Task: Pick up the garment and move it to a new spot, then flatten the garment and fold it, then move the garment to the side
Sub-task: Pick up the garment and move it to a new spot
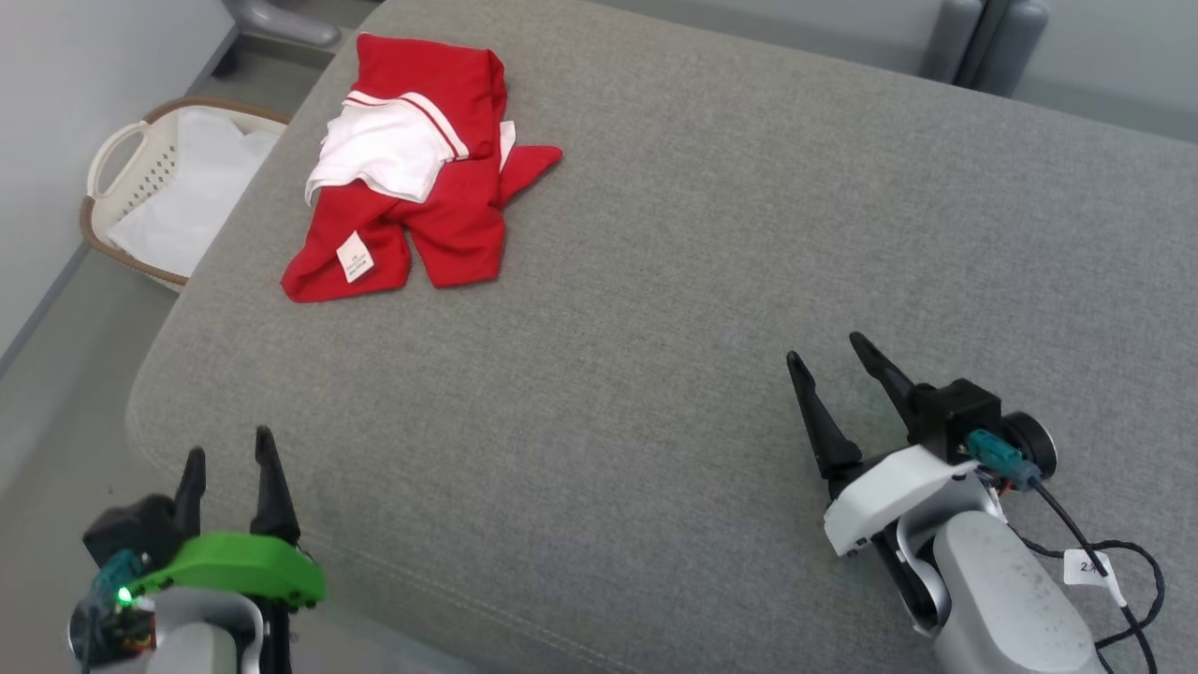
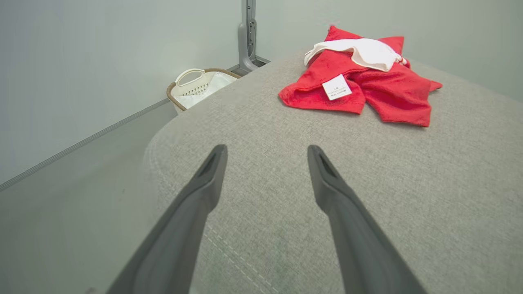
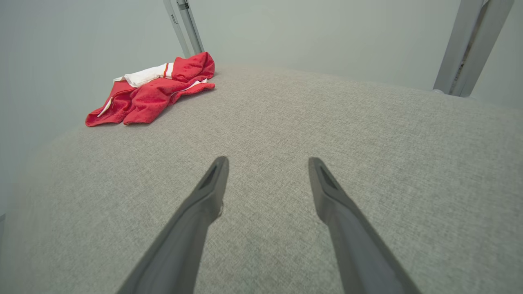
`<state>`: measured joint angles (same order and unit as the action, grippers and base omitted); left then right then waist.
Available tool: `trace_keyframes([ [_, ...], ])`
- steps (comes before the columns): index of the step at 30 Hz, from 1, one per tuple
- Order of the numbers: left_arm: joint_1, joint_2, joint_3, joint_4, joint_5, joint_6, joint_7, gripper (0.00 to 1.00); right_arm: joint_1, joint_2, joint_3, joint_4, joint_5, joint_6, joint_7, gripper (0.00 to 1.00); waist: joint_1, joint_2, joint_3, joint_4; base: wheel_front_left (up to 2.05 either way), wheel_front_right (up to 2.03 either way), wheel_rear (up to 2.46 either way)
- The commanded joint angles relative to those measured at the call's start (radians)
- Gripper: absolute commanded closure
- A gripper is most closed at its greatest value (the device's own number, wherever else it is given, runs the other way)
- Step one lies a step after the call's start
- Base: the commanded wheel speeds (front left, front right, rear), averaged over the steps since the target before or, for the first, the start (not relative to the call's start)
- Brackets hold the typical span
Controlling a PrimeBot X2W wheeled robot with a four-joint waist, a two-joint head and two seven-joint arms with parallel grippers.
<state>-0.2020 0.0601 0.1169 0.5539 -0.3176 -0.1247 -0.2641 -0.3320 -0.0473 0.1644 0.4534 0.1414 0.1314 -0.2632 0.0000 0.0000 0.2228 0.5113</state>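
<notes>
A red garment (image 1: pixel 440 206) with white panels and a white tag lies crumpled at the far left of the grey cushioned surface (image 1: pixel 674 309). It also lies ahead in the left wrist view, the garment (image 2: pixel 380 90), and far off to the left in the right wrist view, the garment (image 3: pixel 155 92). My left gripper (image 1: pixel 229 449) (image 2: pixel 266 153) hovers open at the near left corner, nothing between its fingers. Over the near right part, well away from the cloth, my right gripper (image 1: pixel 828 351) (image 3: pixel 267 165) is open and holds nothing.
A white laundry basket (image 1: pixel 164 183) (image 2: pixel 196 83) with a brown rim stands on the floor left of the surface, white cloth inside. Grey metal posts (image 3: pixel 470 45) rise behind the far edge. The surface drops off at its rounded left and near edges.
</notes>
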Motion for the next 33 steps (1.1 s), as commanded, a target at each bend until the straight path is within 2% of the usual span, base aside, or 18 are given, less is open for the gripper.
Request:
trace_keyframes([
  [1,-0.061,0.022,-0.020,-0.003,-0.021,-0.007,0.000,0.00,-0.019,-0.007,0.001,-0.011,-0.011,-0.002,-0.002,0.00,0.0000,0.0000,0.078,-0.059,0.00,0.00,0.00],
  [6,-0.208,0.123,-0.106,0.015,-0.105,-0.006,0.000,0.00,-0.063,-0.007,0.014,-0.041,-0.040,-0.002,-0.002,0.00,0.0000,0.0000,0.156,-0.113,0.00,0.00,0.00],
  [13,-0.428,0.297,-0.284,0.078,-0.239,-0.006,0.000,0.00,-0.130,-0.007,0.042,-0.087,-0.072,-0.002,-0.002,0.00,0.0000,0.0000,0.267,-0.192,0.00,0.00,0.00],
  [20,-0.619,0.423,-0.491,0.226,-0.373,-0.006,0.011,0.00,-0.172,-0.007,0.057,-0.105,-0.084,-0.002,-0.001,0.00,0.0000,0.0000,0.353,-0.256,0.00,0.00,0.00],
  [24,-0.690,0.464,-0.595,0.308,-0.434,-0.005,0.043,0.00,-0.176,-0.014,0.059,-0.100,-0.087,-0.002,0.000,0.00,0.0000,0.0000,0.384,-0.286,0.00,0.00,0.00],
  [27,-0.724,0.474,-0.633,0.389,-0.489,-0.005,0.080,0.00,-0.171,-0.022,0.058,-0.086,-0.102,-0.003,0.005,0.00,0.0000,0.0000,0.399,-0.301,0.00,0.00,0.00],
  [30,-0.733,0.462,-0.659,0.457,-0.537,-0.005,0.125,0.00,-0.165,-0.028,0.045,-0.080,-0.113,-0.004,0.006,0.00,0.0000,0.0000,0.404,-0.311,0.00,0.00,0.00],
  [33,-0.729,0.458,-0.685,0.494,-0.565,-0.005,0.115,0.00,-0.158,-0.031,0.030,-0.077,-0.116,-0.005,0.008,0.00,0.0000,0.0000,0.400,-0.315,0.00,0.00,0.00],
])
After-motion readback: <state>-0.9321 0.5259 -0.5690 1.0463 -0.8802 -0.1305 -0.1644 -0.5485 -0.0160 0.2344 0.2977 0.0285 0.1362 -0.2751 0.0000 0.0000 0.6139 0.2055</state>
